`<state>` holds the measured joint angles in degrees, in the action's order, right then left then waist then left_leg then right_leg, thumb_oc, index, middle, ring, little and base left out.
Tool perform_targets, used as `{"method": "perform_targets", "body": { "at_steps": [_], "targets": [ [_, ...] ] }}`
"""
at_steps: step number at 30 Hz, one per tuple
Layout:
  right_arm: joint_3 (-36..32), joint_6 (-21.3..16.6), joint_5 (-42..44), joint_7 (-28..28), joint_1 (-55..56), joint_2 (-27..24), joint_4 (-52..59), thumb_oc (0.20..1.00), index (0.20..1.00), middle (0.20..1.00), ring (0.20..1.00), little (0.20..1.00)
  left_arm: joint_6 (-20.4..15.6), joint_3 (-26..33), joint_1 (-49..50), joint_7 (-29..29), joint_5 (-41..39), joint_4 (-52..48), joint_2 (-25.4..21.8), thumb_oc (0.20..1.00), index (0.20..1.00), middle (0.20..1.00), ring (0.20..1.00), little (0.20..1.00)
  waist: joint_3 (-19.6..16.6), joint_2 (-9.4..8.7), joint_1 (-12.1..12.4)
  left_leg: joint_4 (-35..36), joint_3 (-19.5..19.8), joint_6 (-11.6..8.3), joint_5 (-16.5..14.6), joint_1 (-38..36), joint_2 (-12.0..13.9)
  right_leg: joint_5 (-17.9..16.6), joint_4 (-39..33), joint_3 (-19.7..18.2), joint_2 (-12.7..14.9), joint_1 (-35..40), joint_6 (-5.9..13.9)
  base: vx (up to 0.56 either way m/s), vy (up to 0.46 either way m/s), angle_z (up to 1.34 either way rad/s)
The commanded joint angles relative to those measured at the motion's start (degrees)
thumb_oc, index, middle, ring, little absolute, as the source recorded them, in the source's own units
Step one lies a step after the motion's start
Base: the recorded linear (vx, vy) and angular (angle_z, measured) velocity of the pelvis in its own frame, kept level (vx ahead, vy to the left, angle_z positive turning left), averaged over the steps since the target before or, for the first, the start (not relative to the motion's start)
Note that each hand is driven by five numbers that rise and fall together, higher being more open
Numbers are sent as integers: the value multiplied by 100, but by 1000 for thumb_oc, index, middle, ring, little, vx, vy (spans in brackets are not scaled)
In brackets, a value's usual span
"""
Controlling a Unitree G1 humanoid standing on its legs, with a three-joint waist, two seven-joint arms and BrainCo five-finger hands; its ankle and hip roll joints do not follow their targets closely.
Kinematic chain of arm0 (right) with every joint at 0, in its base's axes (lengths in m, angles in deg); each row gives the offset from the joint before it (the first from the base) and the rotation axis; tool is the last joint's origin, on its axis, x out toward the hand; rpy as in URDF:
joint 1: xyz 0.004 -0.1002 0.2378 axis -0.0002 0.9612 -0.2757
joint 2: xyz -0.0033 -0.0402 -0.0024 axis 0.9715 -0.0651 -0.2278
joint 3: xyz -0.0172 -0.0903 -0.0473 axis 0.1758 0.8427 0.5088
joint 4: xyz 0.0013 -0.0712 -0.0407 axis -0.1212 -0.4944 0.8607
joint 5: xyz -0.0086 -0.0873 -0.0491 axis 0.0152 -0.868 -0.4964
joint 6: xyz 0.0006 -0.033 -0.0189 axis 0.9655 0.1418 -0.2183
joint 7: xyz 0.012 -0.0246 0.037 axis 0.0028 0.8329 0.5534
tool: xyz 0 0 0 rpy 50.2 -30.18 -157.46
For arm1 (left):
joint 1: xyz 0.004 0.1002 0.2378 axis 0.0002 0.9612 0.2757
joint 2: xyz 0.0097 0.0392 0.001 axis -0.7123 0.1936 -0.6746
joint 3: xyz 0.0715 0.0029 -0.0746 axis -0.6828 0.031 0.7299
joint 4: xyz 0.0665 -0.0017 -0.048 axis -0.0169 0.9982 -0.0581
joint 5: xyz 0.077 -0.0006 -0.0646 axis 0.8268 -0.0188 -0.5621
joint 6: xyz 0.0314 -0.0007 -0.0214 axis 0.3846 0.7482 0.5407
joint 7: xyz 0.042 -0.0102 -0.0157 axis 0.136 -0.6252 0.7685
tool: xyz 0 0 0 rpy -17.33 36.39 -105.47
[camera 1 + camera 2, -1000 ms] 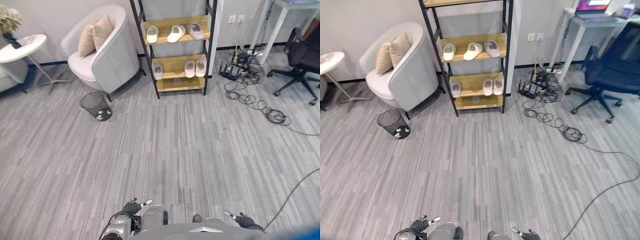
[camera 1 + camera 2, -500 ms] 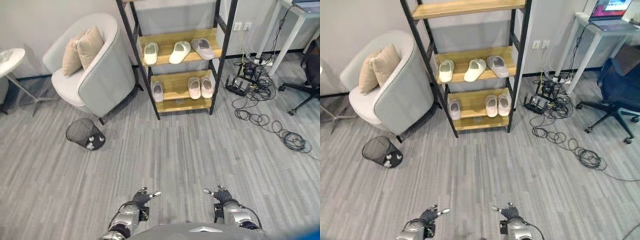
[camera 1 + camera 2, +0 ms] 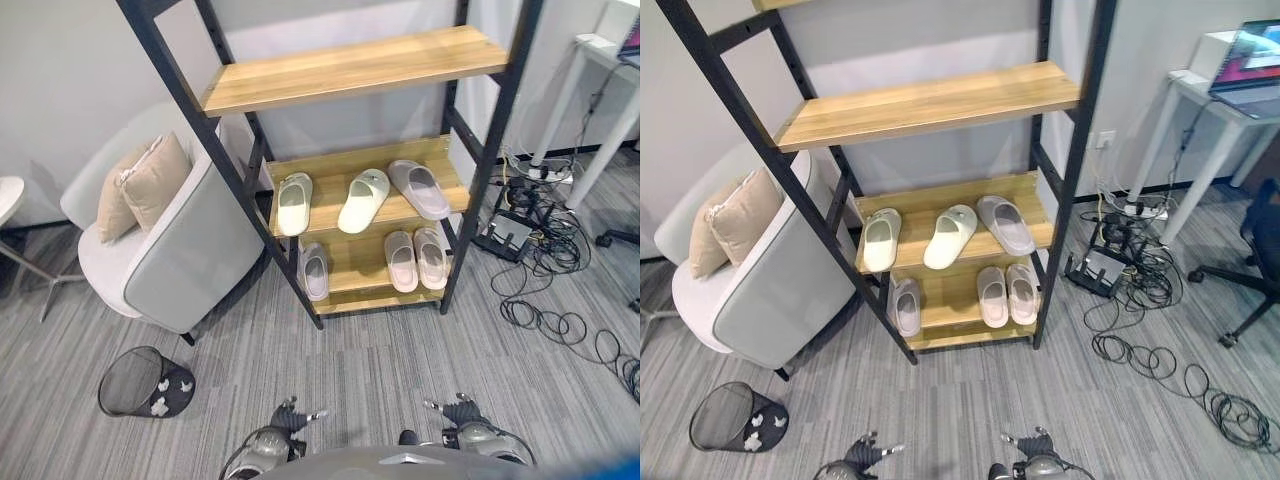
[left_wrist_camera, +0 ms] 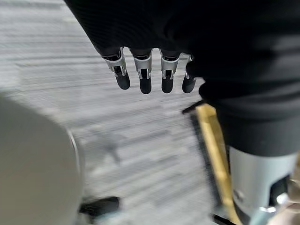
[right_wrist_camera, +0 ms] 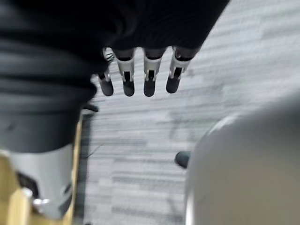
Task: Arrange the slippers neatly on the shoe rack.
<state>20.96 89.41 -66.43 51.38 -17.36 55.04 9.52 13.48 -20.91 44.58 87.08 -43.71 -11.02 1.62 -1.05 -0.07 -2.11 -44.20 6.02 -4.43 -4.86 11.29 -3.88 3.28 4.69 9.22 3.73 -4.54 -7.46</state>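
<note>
The shoe rack [image 3: 352, 67] has a black frame and wooden shelves and stands straight ahead. Its middle shelf holds two pale slippers [image 3: 293, 203] [image 3: 363, 200] and a grey-lilac slipper [image 3: 420, 188], spaced apart and angled differently. On the lower shelf a grey slipper [image 3: 313, 270] lies alone at the left, and a pink pair [image 3: 416, 259] sits side by side at the right. The top shelf is bare. My left hand [image 3: 287, 419] and right hand [image 3: 459, 411] hang low over the floor, well short of the rack. Both are open and hold nothing, with fingers [image 4: 145, 75] [image 5: 140, 75] straight.
A grey armchair [image 3: 190, 262] with two beige cushions touches the rack's left side. A wire waste basket [image 3: 135, 380] stands on the floor at lower left. Cables [image 3: 545, 300] and a router [image 3: 508, 232] lie right of the rack, below a white desk [image 3: 1200, 95] with a laptop.
The camera has come much closer to the rack, which now looms larger and lower in view. Both hands stay open and empty at the lower edge.
</note>
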Motion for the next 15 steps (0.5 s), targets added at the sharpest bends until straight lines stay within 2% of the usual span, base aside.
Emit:
{"method": "perform_targets", "body": {
  "at_steps": [1, 2, 3, 4, 7, 9, 12, 14, 15],
  "targets": [
    [-15, -240, 156, -128, 245, 305, -156, 1000, 1000, 1000, 1000, 1000, -16, -269, 319, 72, 11, 66, 98, 1000, 1000, 1000, 1000, 1000, -61, 15, 130, 2426, -274, 375, -299, -121, 104, -161, 54, 160, 394, 217, 850, 115, -19, 44],
    [54, -234, 101, -94, 191, 340, -165, 1000, 1000, 1000, 1000, 1000, -2, -243, 311, 60, 21, 95, 102, 1000, 1000, 1000, 1000, 1000, -52, 47, 205, 2767, -205, 379, -227, -226, 47, -188, 27, 112, 330, 257, 857, 209, -3, 23],
    [119, -268, 16, -121, 199, 330, -199, 1000, 1000, 1000, 1000, 1000, -2, -229, 323, 142, 7, 161, 54, 1000, 1000, 1000, 1000, 1000, -60, 86, 252, 3282, 183, 429, -69, -542, -115, -106, -16, 78, 197, 413, 875, 134, 19, -14],
    [119, -268, 16, -121, 199, 330, -199, 1000, 1000, 1000, 1000, 1000, -2, -229, 323, 142, 7, 161, 54, 1000, 1000, 1000, 1000, 1000, -59, 86, 252, 3282, 183, 429, -69, -543, -115, -106, -16, 78, 197, 414, 875, 166, 62, -41],
    [198, -278, -73, 7, 308, 399, -221, 1000, 1000, 1000, 1000, 1000, -40, -72, 398, 260, -85, 296, -48, 1000, 1000, 1000, 1000, 1000, -217, 119, 294, 3878, 366, 663, 57, -1036, -97, -20, -66, 15, 154, 562, 912, 117, 98, -29],
    [237, -254, -128, 58, 307, 394, -254, 1000, 1000, 1000, 1000, 1000, -25, -34, 389, 287, -96, 318, -63, 1000, 1000, 1000, 1000, 1000, -233, 123, 307, 3935, 381, 695, 67, -1085, -98, -4, -59, 11, 159, 571, 930, 53, 87, -3],
    [266, -261, -211, 130, 311, 378, -278, 1000, 1000, 1000, 1000, 1000, -29, -58, 379, 398, -29, 425, -126, 1000, 1000, 1000, 1000, 1000, -309, 138, 338, 4043, 415, 860, 58, -1161, -147, 130, 143, 0, 196, 506, 1041, 35, 130, 15],
    [266, -261, -211, 130, 312, 378, -278, 1000, 1000, 1000, 1000, 1000, -30, -58, 379, 398, -29, 426, -126, 1000, 1000, 1000, 1000, 1000, -310, 137, 339, 4042, 414, 860, 57, -1159, -148, 133, 147, -1, 197, 503, 1042, -34, 49, -1],
    [327, -282, -324, 152, 265, 367, -229, 1000, 1000, 1000, 1000, 1000, -16, -125, 255, 373, 8, 501, -138, 1000, 1000, 1000, 1000, 1000, -242, 188, 283, 3879, 438, 939, 35, -1034, -146, 340, 876, -138, 220, 169, 1200, -91, 66, -9]
  ]
}}
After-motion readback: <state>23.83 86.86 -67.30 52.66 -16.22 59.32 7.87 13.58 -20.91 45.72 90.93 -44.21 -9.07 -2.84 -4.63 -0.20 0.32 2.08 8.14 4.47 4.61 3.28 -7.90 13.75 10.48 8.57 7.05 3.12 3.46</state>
